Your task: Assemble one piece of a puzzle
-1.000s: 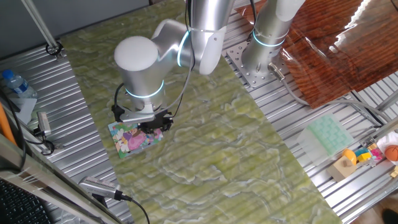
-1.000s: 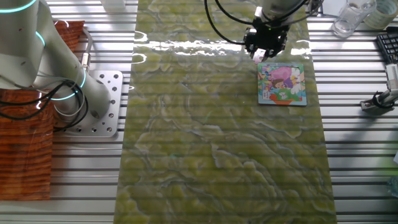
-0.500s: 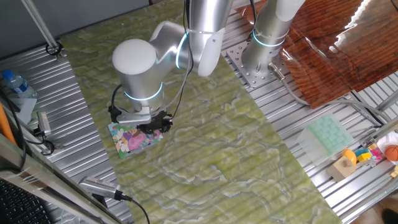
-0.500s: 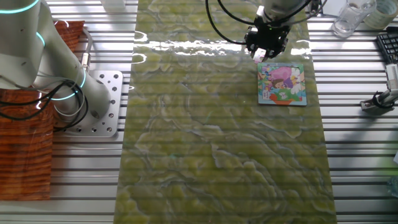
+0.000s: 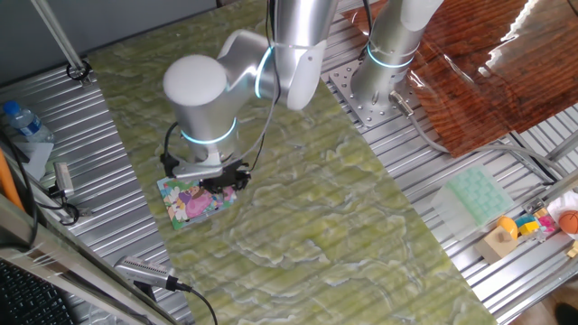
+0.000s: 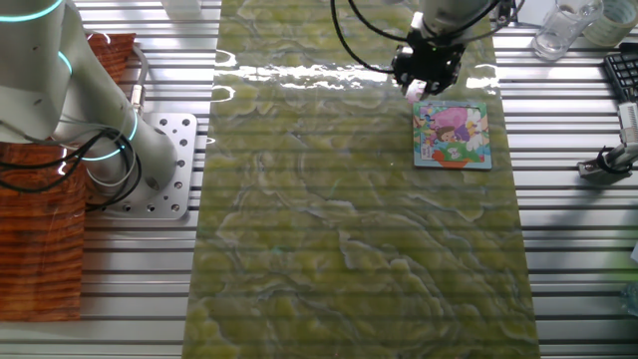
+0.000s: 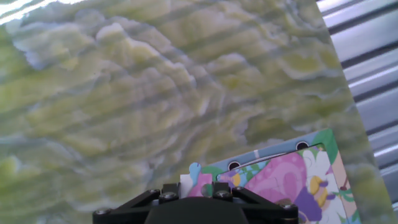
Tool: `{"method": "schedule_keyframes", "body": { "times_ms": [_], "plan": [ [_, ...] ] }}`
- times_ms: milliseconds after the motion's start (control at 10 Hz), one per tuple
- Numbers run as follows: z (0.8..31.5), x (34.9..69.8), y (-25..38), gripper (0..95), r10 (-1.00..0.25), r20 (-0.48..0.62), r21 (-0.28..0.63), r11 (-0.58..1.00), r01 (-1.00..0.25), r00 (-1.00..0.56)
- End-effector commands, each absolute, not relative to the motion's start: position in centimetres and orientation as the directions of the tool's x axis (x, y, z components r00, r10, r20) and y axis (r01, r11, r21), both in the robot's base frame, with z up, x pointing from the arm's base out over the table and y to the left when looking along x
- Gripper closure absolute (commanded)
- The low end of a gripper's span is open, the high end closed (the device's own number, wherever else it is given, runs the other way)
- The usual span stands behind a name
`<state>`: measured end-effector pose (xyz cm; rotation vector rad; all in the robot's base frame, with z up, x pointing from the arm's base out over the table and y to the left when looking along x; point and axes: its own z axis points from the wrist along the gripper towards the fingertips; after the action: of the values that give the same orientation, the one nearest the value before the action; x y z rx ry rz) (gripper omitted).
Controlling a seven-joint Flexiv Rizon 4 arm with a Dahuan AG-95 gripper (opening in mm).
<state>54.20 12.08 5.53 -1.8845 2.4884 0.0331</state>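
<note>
The puzzle [image 5: 185, 204] [image 6: 454, 135] is a small square board with a teal border and a pink, white and green cartoon, lying on the green marbled mat. My gripper [image 5: 222, 181] [image 6: 420, 88] hovers low over one corner of it. In the hand view the gripper [image 7: 194, 188] is shut on the piece [image 7: 198, 181], a tiny pink-and-white scrap with a blue tip that sits between the black fingers [image 7: 166, 194]. The puzzle's corner [image 7: 292, 180] lies just to the right of the piece. Whether the piece touches the board is hidden by the hand.
A second arm's base [image 5: 386, 56] [image 6: 150, 165] stands at the mat's edge. A pale green tray [image 5: 475, 197] and small toys [image 5: 533, 226] lie on the metal slats. A bottle [image 5: 22, 121], a clear glass container [image 6: 564, 26] and a tool [image 5: 144, 271] lie nearby.
The arm has stayed still over the board's corner. The gripper stays shut on the piece and the board has not moved.
</note>
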Motion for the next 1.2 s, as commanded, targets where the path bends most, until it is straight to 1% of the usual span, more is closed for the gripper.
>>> {"method": "schedule_keyframes", "body": {
  "times_ms": [100,300,400,800,1100,1200],
  "plan": [
    [5.2,55.2,10.8,95.0,-0.978,-0.036,-0.004,0.208,-0.978,-0.208],
    [4.9,55.8,10.9,95.0,-0.984,-0.033,-0.014,0.178,-0.984,-0.177],
    [4.5,56.1,10.9,95.0,-0.990,-0.037,-0.030,0.136,-0.990,-0.135],
    [4.3,56.6,10.2,95.0,-0.999,-0.027,-0.057,0.044,-0.997,-0.042],
    [4.2,56.4,9.4,95.0,-1.000,-0.021,-0.082,0.017,-0.997,-0.015],
    [4.3,56.5,9.4,95.0,-0.999,-0.023,-0.068,0.040,-0.997,-0.038]
  ]
}}
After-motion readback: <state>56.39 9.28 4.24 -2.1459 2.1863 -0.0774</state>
